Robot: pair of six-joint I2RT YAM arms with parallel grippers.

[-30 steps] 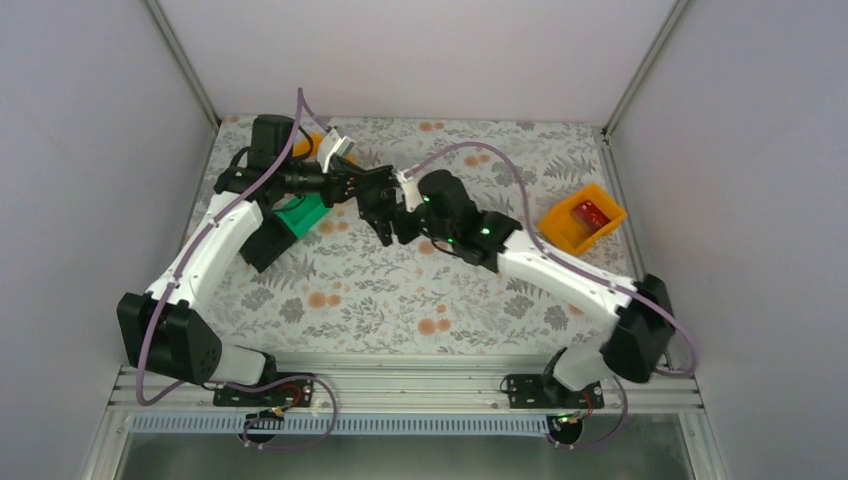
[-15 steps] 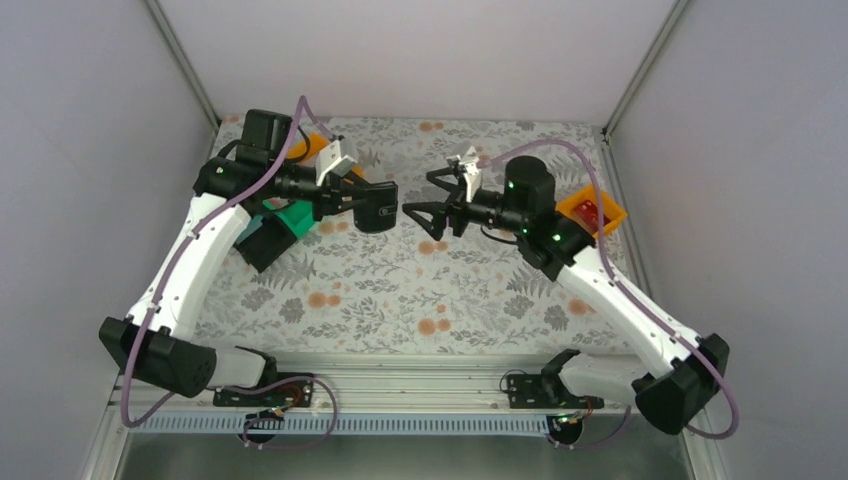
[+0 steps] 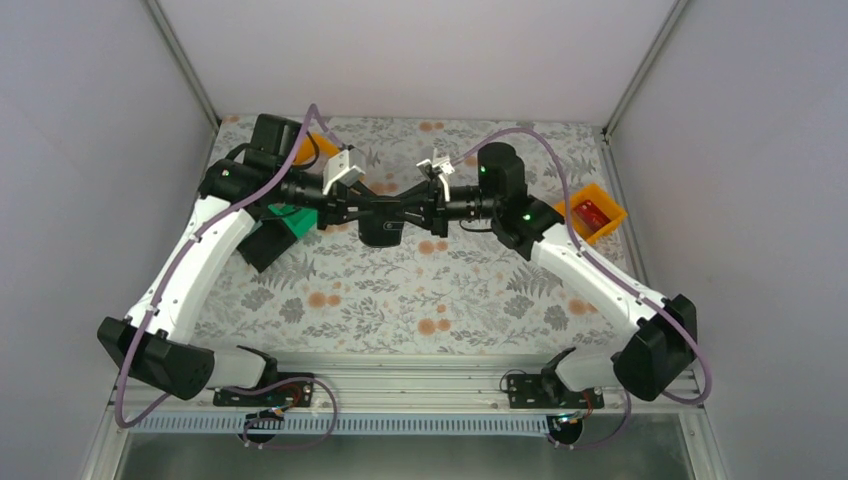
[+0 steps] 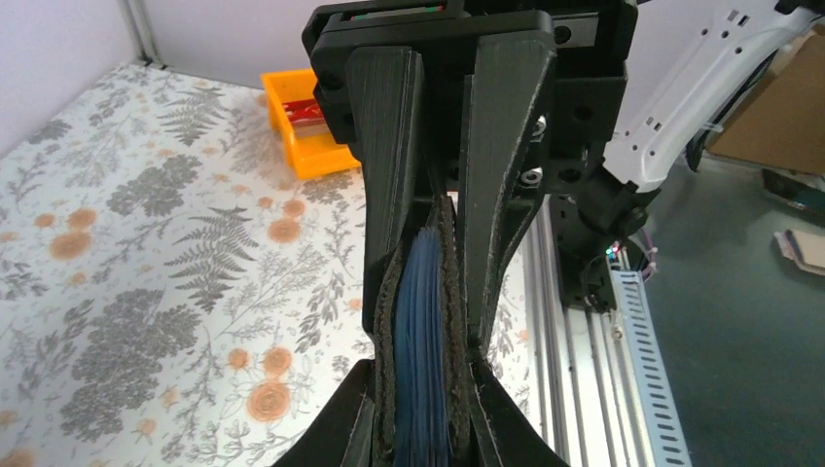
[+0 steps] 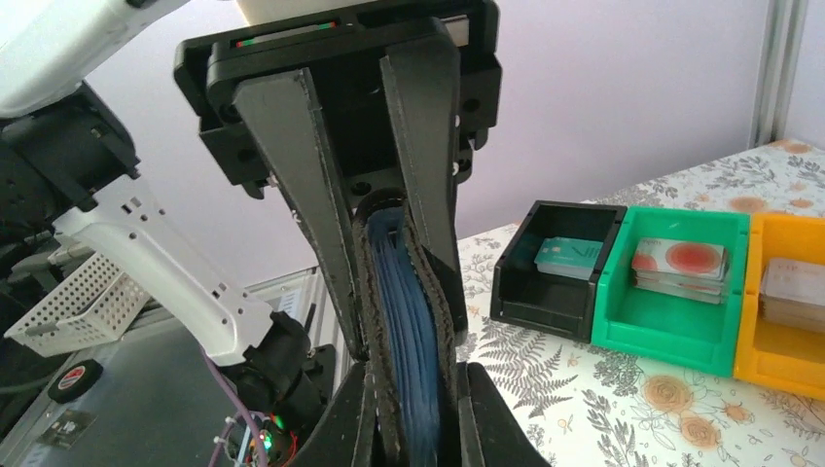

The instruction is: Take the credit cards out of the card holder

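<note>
The left gripper (image 3: 358, 212) is clamped narrow on one end of the card holder (image 3: 380, 232), held in the air over the middle of the table (image 3: 400, 300). The right gripper (image 3: 408, 212) pinches the opposite end, jaws closed on it.

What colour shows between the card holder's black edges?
Blue, inside the card holder, clearest in the right wrist view.

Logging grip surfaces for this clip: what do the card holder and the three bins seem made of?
The card holder: likely leather or imitation, matte black, judging by its rough fibrous cut edge; the inner pockets look bluish, glossy and ribbed, perhaps coated fabric or plastic. The black bin, green bin and orange bin: rigid moulded plastic, smooth with slight sheen, uniform colour.
</note>
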